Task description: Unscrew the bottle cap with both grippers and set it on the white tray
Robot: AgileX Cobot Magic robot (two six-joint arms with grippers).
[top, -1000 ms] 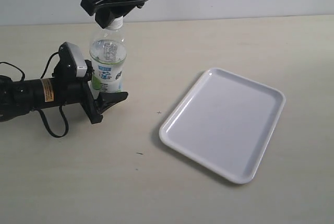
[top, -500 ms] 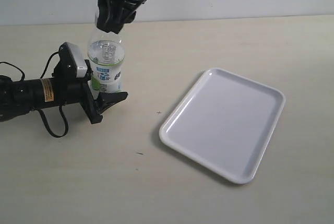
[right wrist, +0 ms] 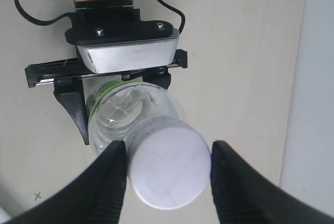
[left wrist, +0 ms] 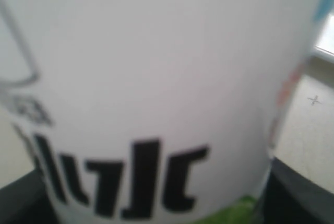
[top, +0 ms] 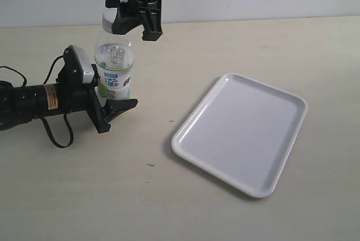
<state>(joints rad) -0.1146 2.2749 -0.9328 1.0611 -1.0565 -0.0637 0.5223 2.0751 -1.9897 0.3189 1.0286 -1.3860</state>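
Observation:
The bottle (top: 114,64) stands upright on the table at the left, clear, with a white, blue and green label. My left gripper (top: 114,101) lies level with the table and is shut on the bottle's lower body; in the left wrist view the label (left wrist: 156,78) fills the picture between the black fingers (left wrist: 300,192). My right gripper (top: 135,24) comes down from above. Its two ribbed fingers (right wrist: 112,172) press on opposite sides of the white bottle cap (right wrist: 168,169), which sits on the bottle's (right wrist: 125,109) neck. The white tray (top: 242,134) lies to the right.
The left arm's black cables (top: 56,134) loop over the table beside the arm. A pale wall rises behind the table's far edge (top: 253,19). Bare tabletop (top: 152,140) lies between the bottle and the tray.
My right gripper has turned about the bottle's top, its fingers swinging round while staying at the cap. The bottle, left gripper and tray have stayed in place.

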